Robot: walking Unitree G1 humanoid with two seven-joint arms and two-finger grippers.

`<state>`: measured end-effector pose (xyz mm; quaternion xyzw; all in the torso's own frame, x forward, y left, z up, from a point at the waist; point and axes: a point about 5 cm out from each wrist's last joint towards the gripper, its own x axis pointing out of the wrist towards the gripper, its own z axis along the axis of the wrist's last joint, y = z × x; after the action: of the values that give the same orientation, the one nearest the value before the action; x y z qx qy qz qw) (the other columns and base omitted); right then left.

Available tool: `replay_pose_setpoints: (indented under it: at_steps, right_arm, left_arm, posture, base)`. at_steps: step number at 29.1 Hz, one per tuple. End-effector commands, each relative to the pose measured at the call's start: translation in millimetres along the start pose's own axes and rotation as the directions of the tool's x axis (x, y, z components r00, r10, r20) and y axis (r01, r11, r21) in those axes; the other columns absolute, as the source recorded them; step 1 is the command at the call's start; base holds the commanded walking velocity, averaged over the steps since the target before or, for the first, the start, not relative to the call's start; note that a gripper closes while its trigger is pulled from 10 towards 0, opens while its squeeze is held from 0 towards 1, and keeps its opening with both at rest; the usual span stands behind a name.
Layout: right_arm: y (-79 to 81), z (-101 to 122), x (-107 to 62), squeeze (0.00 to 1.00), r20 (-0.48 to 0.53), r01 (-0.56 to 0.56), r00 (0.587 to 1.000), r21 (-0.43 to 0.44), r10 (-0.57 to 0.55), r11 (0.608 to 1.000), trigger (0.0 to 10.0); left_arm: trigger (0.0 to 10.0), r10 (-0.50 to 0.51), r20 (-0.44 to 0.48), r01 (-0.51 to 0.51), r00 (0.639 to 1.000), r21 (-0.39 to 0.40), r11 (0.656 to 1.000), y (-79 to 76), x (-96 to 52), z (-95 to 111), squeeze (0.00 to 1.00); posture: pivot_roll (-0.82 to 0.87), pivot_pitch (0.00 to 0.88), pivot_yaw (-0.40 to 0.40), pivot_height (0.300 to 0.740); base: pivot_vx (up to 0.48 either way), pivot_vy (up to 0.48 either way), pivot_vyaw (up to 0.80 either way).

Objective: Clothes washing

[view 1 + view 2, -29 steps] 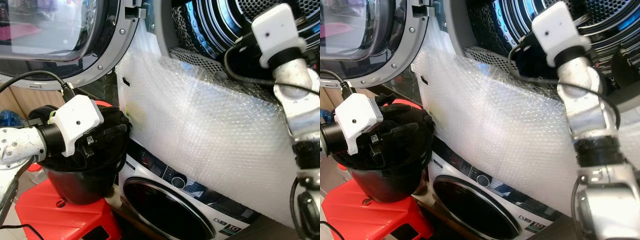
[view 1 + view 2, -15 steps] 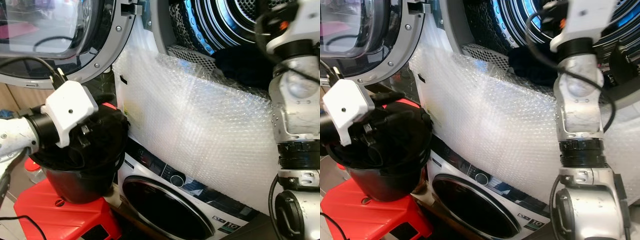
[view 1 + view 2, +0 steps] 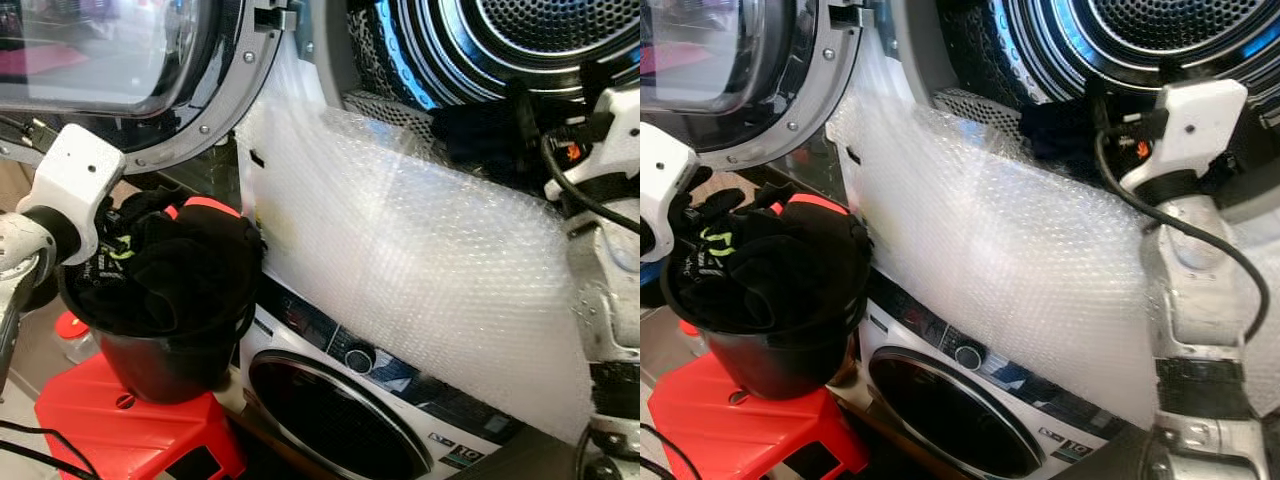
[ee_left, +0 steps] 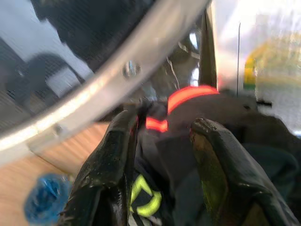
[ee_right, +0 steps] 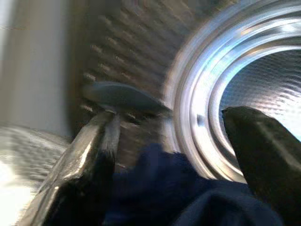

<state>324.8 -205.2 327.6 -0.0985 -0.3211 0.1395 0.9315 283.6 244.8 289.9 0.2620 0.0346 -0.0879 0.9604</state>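
Observation:
A black bucket (image 3: 170, 370) heaped with dark clothes (image 3: 190, 280) stands on a red stool (image 3: 100, 430) at the left. My left gripper (image 4: 167, 121) hangs open just over the heap, above a dark garment with an orange stripe (image 4: 188, 94) and a yellow-green mark. The upper machine's drum (image 3: 520, 30) is open. A dark blue garment (image 3: 480, 135) lies on its lower lip. My right gripper (image 5: 171, 115) is open just above that garment (image 5: 178, 188), in front of the drum mouth.
The upper machine's round door (image 3: 100, 60) stands swung open over the bucket. Bubble wrap (image 3: 420, 270) covers the front panel between the two machines. The lower washer's door (image 3: 340, 420) is closed. A blue object (image 4: 44, 205) lies on the floor beside the stool.
My left gripper has drawn back out of the bucket toward the left. My right arm has come down from inside the drum, and the dark blue garment now rests on the drum's lip.

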Motion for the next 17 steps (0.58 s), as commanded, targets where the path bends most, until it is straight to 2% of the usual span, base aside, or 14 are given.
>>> replay_pose_setpoints:
  at_steps: [1, 2, 3, 6, 9, 11, 12, 13, 14, 16, 17]
  right_arm:
    - [2.8, 27, -6.8, 0.00, 0.133, -0.097, 0.987, 0.055, 0.089, 0.994, 10.0]
    - [6.5, 34, -8.8, 0.00, 0.169, -0.132, 0.978, 0.077, 0.118, 0.988, 10.0]
    - [9.1, 38, -9.7, 0.00, 0.198, -0.154, 0.971, 0.090, 0.134, 0.984, 10.0]
    - [14.0, 40, -8.6, 0.00, 0.208, -0.180, 0.966, 0.112, 0.154, 0.977, 10.0]
    - [26.6, 35, -5.3, 0.00, 0.200, -0.219, 0.961, 0.131, 0.191, 0.967, 10.0]
    - [31.3, 34, -4.3, 0.00, 0.199, -0.233, 0.959, 0.145, 0.203, 0.961, 10.0]
    - [37.3, 33, -3.2, 0.00, 0.204, -0.255, 0.954, 0.154, 0.222, 0.955, 10.0]
    - [41.7, 33, -2.6, 0.00, 0.211, -0.273, 0.948, 0.164, 0.237, 0.948, 10.0]
    - [48.7, 35, -1.6, 0.00, 0.231, -0.303, 0.938, 0.187, 0.258, 0.934, 10.0]
    - [53.5, 39, -2.5, 0.00, 0.256, -0.334, 0.926, 0.207, 0.279, 0.920, 10.0]
    - [55.5, 40, -2.2, 0.00, 0.263, -0.345, 0.921, 0.214, 0.286, 0.914, 10.0]
  left_arm:
    - [10.0, -0.071, -0.078, 0.071, 0.994, 0.003, 0.997, -8.5, 3.0, -15, 0.18]
    - [10.0, -0.084, -0.104, 0.084, 0.991, -0.001, 0.996, -9.8, 3.4, -21, 0.18]
    - [10.0, -0.096, -0.120, 0.098, 0.988, 0.005, 0.995, -10.3, 3.7, -25, 1.00]
    - [10.0, -0.155, -0.149, 0.158, 0.977, 0.004, 0.987, -12.2, 4.2, -34, 1.00]
    - [10.0, -0.262, -0.153, 0.270, 0.953, 0.034, 0.962, -18.7, 8.1, -40, 1.00]
    - [10.0, -0.288, -0.154, 0.299, 0.945, 0.054, 0.953, -20.1, 9.5, -40, 1.00]
    - [10.0, -0.326, -0.151, 0.341, 0.933, 0.085, 0.936, -22.5, 10.2, -38, 0.75]
    - [10.0, -0.355, -0.148, 0.372, 0.923, 0.104, 0.922, -24.2, 10.5, -37, 0.20]
    - [10.0, -0.410, -0.150, 0.429, 0.900, 0.139, 0.892, -26.9, 10.7, -34, 0.00]
    - [10.0, -0.457, -0.145, 0.476, 0.877, 0.147, 0.867, -28.9, 11.1, -34, 0.00]
    - [10.0, -0.484, -0.137, 0.500, 0.864, 0.126, 0.857, -29.1, 11.8, -35, 0.00]
  posture:
    - [0.35, 0.126, -0.111, 0.740]
    - [0.35, 0.126, -0.111, 0.740]
    - [0.35, 0.128, -0.110, 0.740]
    - [0.36, 0.132, -0.117, 0.740]
    - [0.36, 0.135, -0.128, 0.740]
    - [0.36, 0.137, -0.129, 0.740]
    - [0.36, 0.138, -0.130, 0.740]
    - [0.37, 0.136, -0.130, 0.740]
    - [0.37, 0.138, -0.128, 0.740]
    - [0.36, 0.141, -0.129, 0.740]
    - [0.36, 0.145, -0.129, 0.740]
  base:
    - [0.000, 0.000, 0.00]
    - [0.000, 0.000, 0.00]
    - [0.000, 0.000, 0.00]
    - [0.000, 0.000, 0.00]
    - [0.000, 0.000, 0.00]
    - [0.000, 0.000, 0.00]
    - [0.000, 0.000, 0.00]
    - [0.000, 0.000, 0.00]
    - [0.000, 0.000, 0.00]
    - [0.000, 0.000, 0.00]
    - [0.000, 0.000, 0.00]
